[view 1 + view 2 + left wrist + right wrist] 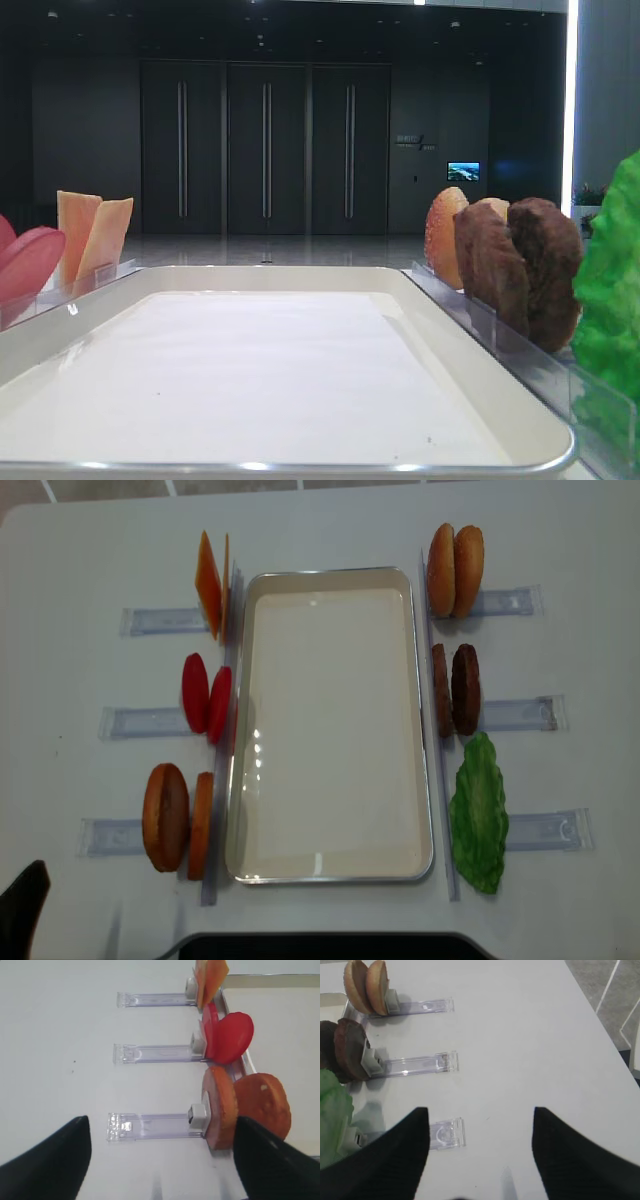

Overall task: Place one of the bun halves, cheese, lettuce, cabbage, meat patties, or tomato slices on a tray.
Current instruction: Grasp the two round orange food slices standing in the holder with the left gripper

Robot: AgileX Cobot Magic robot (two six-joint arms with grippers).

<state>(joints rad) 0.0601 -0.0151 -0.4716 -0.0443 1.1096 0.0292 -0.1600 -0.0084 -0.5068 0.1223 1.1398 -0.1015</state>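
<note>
**Tray empty, both grippers open beside the holders**

The left gripper hangs over the bare desk with its jaws wide apart and nothing between them. Just ahead of it and slightly to its right stand the bun halves upright at the end of a clear plastic holder. Further ahead are the tomato slices, and beyond them the cheese.

The tray lies in the middle, with nothing on its white liner.

The right gripper is also open and holds nothing. The lettuce is just to its left, the meat patties ahead-left, and another pair of buns furthest ahead.

The near bun half looks light and stiff, with a smooth orange-brown face, so it may slip. I would take it across its thickness at the upper rim, where it stands free of the holder.
</note>
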